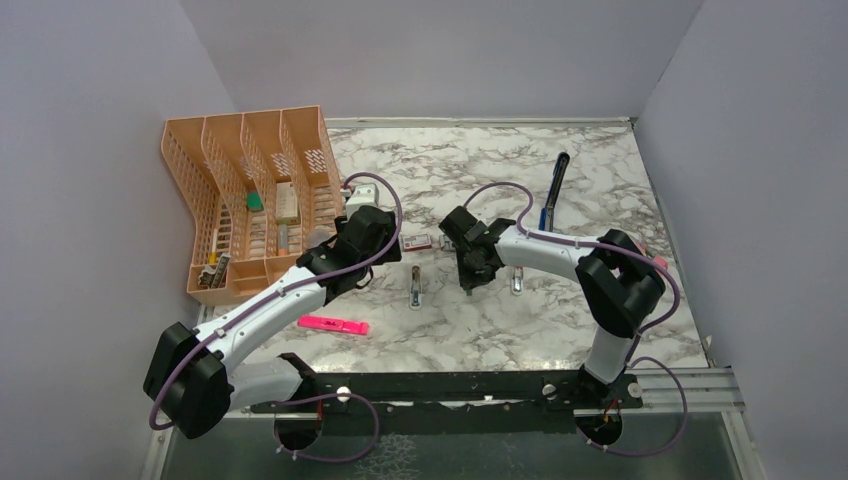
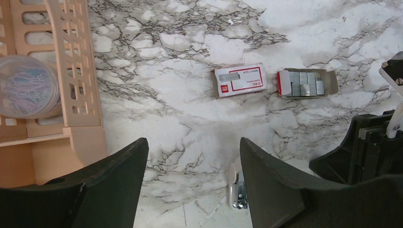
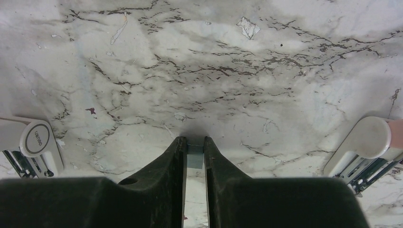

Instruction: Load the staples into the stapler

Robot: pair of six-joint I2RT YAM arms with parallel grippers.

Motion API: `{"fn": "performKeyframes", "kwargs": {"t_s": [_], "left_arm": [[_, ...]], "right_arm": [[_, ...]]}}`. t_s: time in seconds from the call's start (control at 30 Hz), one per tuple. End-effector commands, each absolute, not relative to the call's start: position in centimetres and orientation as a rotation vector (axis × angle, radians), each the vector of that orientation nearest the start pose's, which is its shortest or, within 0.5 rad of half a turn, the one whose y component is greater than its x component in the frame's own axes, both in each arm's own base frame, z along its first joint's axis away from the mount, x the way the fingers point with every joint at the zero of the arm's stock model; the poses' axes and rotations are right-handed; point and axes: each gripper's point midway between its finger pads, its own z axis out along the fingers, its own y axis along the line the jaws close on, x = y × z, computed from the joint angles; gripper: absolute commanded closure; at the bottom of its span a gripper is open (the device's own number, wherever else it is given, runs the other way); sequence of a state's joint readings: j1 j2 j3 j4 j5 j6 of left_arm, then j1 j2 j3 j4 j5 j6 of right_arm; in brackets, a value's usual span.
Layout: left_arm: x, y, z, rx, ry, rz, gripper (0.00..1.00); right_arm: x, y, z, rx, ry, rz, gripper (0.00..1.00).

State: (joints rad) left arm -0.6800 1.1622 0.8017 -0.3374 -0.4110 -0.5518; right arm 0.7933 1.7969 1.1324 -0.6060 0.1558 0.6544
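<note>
My right gripper (image 3: 194,142) is shut on a small silvery-grey block of staples (image 3: 195,154) and holds it low over the marble; in the top view it (image 1: 468,272) is mid-table. The red-and-white staple box (image 2: 240,80) and the open tray of staples (image 2: 304,84) lie side by side ahead of my left gripper (image 2: 192,147), which is open and empty. In the top view the box (image 1: 416,241) lies between the two grippers, with the left gripper (image 1: 372,245) beside it. The blue-and-black tool (image 1: 553,190) lies at the back right, away from both grippers.
A peach desk organiser (image 1: 250,200) stands at the far left, holding a tub of paper clips (image 2: 26,85). A pink highlighter (image 1: 333,325) lies near front left. Two small white capsule-shaped pieces (image 1: 415,290) (image 1: 517,280) flank the right gripper, also in its wrist view (image 3: 35,142) (image 3: 368,145).
</note>
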Motion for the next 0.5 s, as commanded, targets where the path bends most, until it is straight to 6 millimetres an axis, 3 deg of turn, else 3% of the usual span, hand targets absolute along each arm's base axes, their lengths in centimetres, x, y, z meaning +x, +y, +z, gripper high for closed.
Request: {"fn": "performKeyframes", "kwargs": {"t_s": [0.0, 0.13, 0.33, 0.47], "left_arm": [[28.9, -16.8, 14.1, -0.067, 2.199, -0.229, 0.29], [28.9, -16.8, 14.0, -0.067, 2.204, -0.226, 0.29], [28.9, -16.9, 13.8, -0.065, 2.209, -0.225, 0.29], [28.9, -16.9, 13.8, -0.064, 2.21, -0.227, 0.29]], "right_arm": [[24.4, 24.7, 0.9, -0.16, 2.824, 0.06, 0.79], [25.8, 24.4, 2.4, -0.144, 2.746, 0.036, 0.79], [29.1, 23.7, 6.7, -0.103, 2.611, 0.036, 0.79], [31.3, 22.2, 9.2, -0.057, 2.55, 0.036, 0.79]]}}
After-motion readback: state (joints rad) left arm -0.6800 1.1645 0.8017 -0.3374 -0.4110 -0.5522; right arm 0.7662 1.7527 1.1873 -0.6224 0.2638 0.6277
